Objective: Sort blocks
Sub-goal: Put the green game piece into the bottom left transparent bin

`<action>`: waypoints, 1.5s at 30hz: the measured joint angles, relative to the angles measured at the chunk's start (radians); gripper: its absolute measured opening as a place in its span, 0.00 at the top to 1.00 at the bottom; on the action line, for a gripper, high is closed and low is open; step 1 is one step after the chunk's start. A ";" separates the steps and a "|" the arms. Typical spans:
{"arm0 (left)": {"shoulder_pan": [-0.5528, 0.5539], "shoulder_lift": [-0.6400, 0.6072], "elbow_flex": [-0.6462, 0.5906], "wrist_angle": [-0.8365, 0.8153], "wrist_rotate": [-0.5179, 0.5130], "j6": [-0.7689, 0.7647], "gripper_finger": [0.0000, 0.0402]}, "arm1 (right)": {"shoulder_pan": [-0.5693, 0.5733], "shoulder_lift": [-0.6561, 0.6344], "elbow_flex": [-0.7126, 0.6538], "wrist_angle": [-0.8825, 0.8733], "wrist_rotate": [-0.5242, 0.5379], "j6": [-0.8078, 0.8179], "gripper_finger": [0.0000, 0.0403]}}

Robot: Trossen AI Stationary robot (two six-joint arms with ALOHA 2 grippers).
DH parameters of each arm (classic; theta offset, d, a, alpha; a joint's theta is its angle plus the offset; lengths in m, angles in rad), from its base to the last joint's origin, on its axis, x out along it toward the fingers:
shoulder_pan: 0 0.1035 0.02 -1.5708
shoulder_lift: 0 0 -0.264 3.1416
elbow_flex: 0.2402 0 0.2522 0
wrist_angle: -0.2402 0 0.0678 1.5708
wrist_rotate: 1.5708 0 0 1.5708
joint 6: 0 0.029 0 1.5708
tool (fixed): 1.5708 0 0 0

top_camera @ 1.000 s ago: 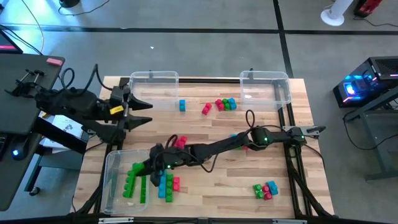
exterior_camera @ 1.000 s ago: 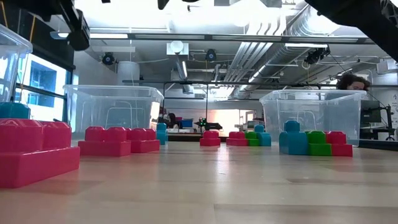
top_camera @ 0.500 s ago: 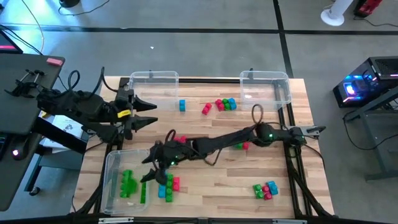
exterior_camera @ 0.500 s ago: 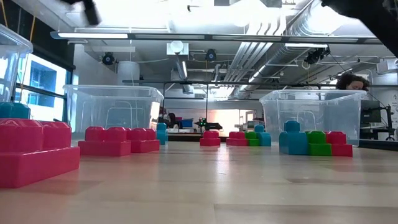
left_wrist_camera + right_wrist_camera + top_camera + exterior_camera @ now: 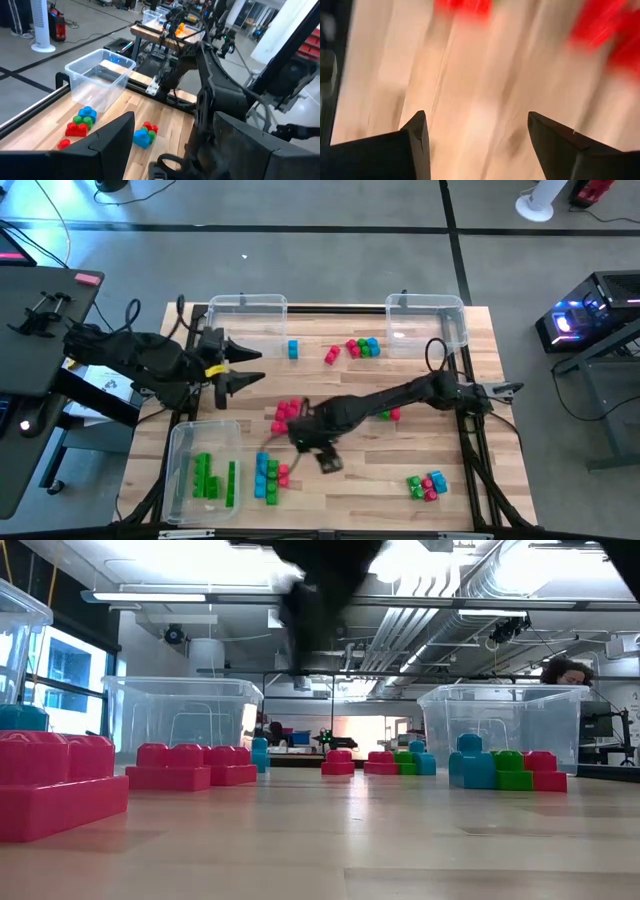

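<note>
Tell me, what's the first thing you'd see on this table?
The long right arm stretched across the wooden table, its open right hand empty above the middle. Next, green blocks in the clear bin at the near left corner, with blue and red blocks just outside it.

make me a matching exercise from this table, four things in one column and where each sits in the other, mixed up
Things:
1. green blocks
2. lone blue block
3. right gripper
4. left gripper

Places:
A. open above bare wood mid-table
B. inside the near-left bin
C. on the wood just right of the far-left bin
D. open, beside the far-left bin

Pairs: 1-B, 2-C, 3-A, 4-D
</note>
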 joint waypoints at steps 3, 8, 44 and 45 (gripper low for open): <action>0.000 0.026 0.000 -0.006 0.004 0.000 0.36 | 0.028 -0.122 -0.263 0.088 -0.032 0.067 0.49; 0.000 0.053 0.000 -0.004 0.009 0.000 0.36 | 0.103 -0.443 -0.701 0.247 -0.007 0.384 0.51; 0.000 0.199 0.000 0.002 0.003 -0.019 0.36 | 0.470 -0.608 -1.064 0.302 -0.044 1.870 0.62; 0.000 0.199 0.000 0.002 0.003 -0.018 0.36 | 0.473 -0.598 -1.064 0.311 -0.048 1.877 0.62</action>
